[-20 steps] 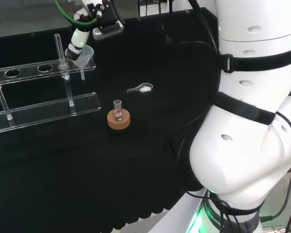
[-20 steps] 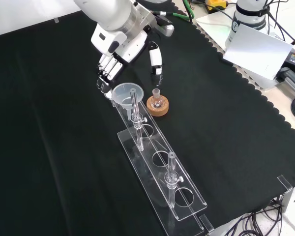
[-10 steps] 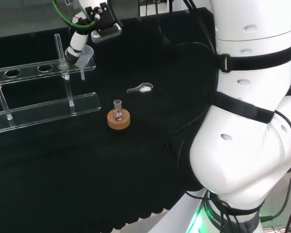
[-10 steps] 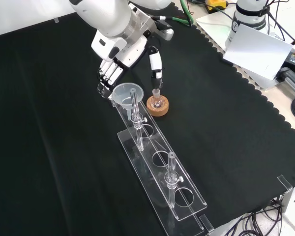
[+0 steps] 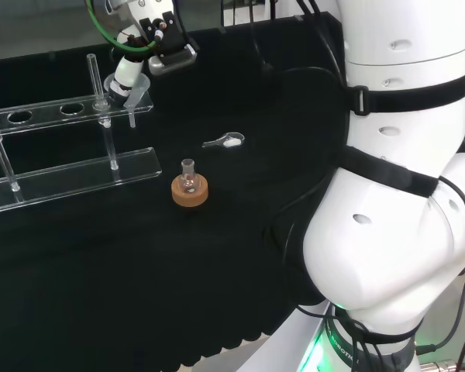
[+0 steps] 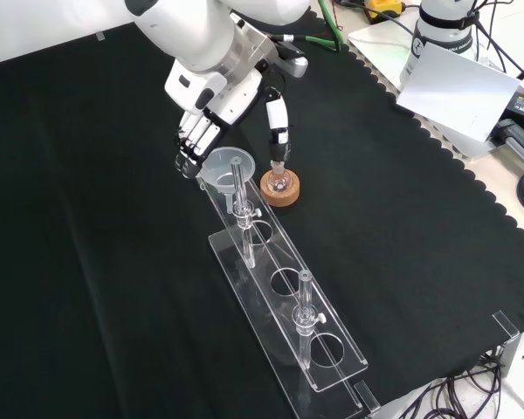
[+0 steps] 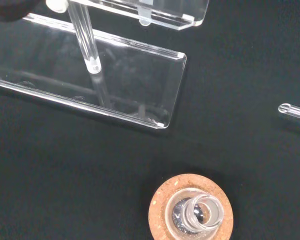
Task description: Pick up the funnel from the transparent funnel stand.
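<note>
In the front view, the near end of the transparent funnel stand (image 6: 284,301) reaches toward the camera across the black-clothed counter (image 6: 87,262), its upper plate pierced with round holes and carried on clear posts. At the stand's far end sits the funnel (image 6: 226,166), a clear cone with a wide round mouth, its stem dropping through the last hole; in the head view it shows as a pale, nearly see-through cup (image 5: 134,91). Just beside it, a small flask in a cork ring (image 6: 279,188) stands on the cloth. Beyond the funnel comes the hand (image 6: 205,118): its fingers hang partly curled just behind the rim while the thumb reaches down on the other side, toward the flask. It has closed on nothing yet, so far as I can tell.

The risk, as I judge it: a lift that is not straight up could catch the stem in its hole and drag the light stand along.
</note>
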`<state>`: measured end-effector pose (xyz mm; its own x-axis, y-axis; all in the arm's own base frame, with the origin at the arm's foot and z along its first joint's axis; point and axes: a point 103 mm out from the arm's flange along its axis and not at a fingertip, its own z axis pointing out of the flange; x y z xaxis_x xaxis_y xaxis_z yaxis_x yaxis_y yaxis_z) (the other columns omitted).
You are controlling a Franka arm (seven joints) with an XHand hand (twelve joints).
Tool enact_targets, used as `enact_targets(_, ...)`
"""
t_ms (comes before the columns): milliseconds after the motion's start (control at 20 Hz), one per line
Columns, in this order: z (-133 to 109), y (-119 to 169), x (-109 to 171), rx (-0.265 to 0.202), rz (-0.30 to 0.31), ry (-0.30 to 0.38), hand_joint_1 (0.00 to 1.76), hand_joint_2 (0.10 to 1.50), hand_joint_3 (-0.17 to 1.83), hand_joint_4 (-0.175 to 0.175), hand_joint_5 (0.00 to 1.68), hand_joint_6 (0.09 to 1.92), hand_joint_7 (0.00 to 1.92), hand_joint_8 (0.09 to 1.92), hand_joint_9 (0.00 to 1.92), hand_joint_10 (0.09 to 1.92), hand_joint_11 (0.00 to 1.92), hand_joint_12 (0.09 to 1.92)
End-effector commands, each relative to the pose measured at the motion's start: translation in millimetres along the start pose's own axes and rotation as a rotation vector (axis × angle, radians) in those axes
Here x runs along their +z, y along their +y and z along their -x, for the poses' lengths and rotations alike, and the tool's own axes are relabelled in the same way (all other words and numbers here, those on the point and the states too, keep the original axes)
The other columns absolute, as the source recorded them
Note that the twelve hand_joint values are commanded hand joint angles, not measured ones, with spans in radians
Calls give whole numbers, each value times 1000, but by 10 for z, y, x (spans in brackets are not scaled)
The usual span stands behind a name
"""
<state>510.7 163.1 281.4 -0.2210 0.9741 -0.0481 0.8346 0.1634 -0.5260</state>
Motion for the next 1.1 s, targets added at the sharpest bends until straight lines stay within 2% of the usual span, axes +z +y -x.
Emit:
enact_targets(50, 20, 60, 34, 0, 10, -1, 635, 693, 163, -70, 7, 87, 0, 232, 31, 929, 267, 1504)
enact_targets(350, -72, 150, 65, 7, 6, -22, 647, 698, 165, -72, 12, 87, 0, 235, 26, 934, 260, 1505)
enact_targets(450, 34, 132, 78, 3, 7, -11, 649, 699, 166, -73, 15, 87, 0, 236, 28, 937, 259, 1505)
enact_targets(600, -56, 179, 95, 4, 4, -24, 655, 699, 168, -75, 25, 87, 0, 258, 70, 947, 263, 1507)
enact_targets(1100, -110, 245, 139, 9, 46, -44, 679, 695, 199, -81, 113, 87, 0, 596, 233, 873, 320, 1483)
